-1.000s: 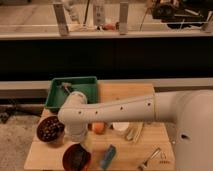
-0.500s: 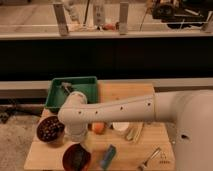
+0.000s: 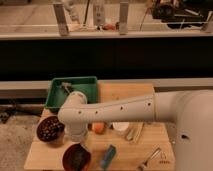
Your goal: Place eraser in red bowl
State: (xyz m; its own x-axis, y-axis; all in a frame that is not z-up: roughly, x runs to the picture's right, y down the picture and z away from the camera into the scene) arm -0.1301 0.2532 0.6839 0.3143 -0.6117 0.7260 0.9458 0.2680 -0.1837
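The long white robot arm (image 3: 125, 107) reaches across the light brown wooden counter (image 3: 127, 92). Its pincer (image 3: 65, 88) is at the red bowl at the front, and I cannot tell if it is open or closed. The small blue block eraser (image 3: 107, 156) lies on the counter at the front, just beside the round red bowl (image 3: 66, 156), on its right side. A dark bowl of brown bits (image 3: 49, 130) sits to the left
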